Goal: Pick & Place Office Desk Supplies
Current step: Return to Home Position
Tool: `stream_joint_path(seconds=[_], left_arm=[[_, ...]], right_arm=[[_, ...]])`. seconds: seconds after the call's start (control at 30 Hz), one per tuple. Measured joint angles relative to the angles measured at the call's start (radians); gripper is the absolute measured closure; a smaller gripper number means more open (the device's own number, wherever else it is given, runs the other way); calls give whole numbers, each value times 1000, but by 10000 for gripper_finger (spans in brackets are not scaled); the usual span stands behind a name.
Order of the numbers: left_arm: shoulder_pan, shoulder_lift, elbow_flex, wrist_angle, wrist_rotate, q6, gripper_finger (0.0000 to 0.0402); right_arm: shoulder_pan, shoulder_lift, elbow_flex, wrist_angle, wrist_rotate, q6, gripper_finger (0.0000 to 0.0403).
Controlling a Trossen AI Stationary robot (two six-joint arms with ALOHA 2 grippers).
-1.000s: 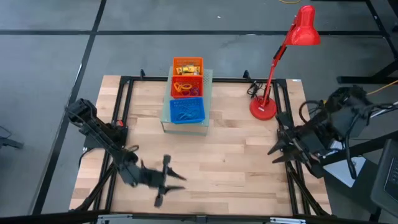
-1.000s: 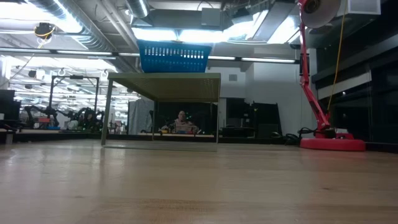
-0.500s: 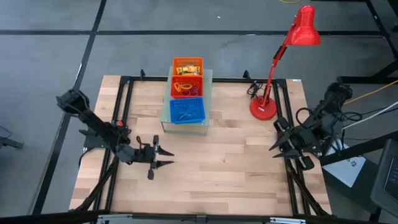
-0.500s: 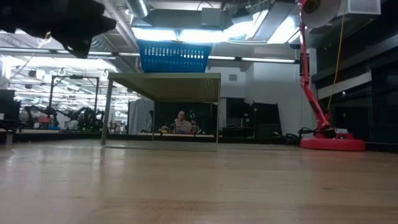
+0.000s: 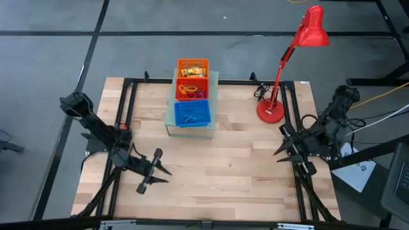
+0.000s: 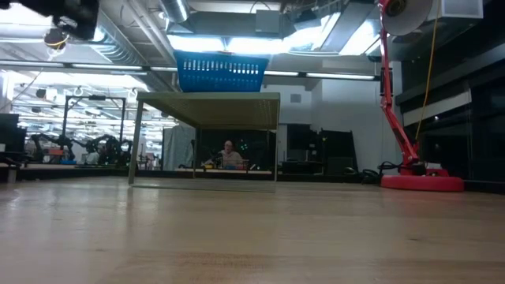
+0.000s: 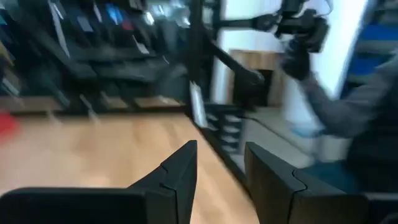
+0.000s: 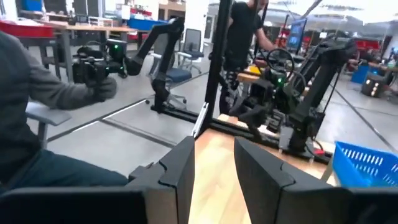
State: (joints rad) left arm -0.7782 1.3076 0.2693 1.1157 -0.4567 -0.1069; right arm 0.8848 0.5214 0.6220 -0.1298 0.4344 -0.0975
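Overhead view of a pale wooden surface with a pale green shelf at its back centre. The office supplies lie on top of the shelf in three bins set in a row. The yellow pieces are in the orange bin, the ring clips in the red bin, and the blue loops in the blue bin. The left claw hangs in front of the shelf and to its left, fingers slightly spread, holding nothing. The right claw is well to the shelf's right, past a red lamp, also parted and empty. The likely risk is the right arm snagging the lamp's cord, or the left arm clipping the shelf and sliding a bin off. From surface level, the room behind the shelf is a bright workshop with ceiling lights, and a seated person shows far off between the shelf's legs.
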Motion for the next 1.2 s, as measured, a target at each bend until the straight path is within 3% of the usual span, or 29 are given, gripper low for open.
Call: stream_joint_path(seconds=[0.1,0.17,0.23,0.33,0.47,0.6,0.67,0.77,0.9,1.0,1.07,1.2], left_arm=[[4,-8,6,5,-64,232,272],[3,-10,2,2,-157,274,272],[4,-11,0,-20,-279,185,272],[4,-10,-2,-60,-360,24,272],[3,-17,-2,-68,-324,-15,272],[9,-93,-1,-73,-138,63,272],[24,-204,-1,-149,-42,128,272],[59,-446,-1,-429,50,115,272],[126,-763,-2,-826,80,70,272],[165,-978,-2,-996,109,99,272],[180,-1097,-2,-1090,158,116,272],[193,-1294,-53,-1221,160,128,272]], right_arm=[[0,-20,3,3,-18,-40,289],[0,-26,4,-9,-19,-41,289],[0,-35,5,-53,-2,-27,289],[1,-70,5,-93,18,19,289],[1,-133,5,-90,-37,3,289],[1,-149,5,-125,-45,-10,289],[1,-161,5,-167,-5,21,289],[1,-215,5,-218,24,40,289],[1,-359,5,-337,51,30,289],[1,-512,-1,-463,109,78,289],[1,-520,-20,-456,91,82,289],[1,-518,-21,-449,87,68,289]])
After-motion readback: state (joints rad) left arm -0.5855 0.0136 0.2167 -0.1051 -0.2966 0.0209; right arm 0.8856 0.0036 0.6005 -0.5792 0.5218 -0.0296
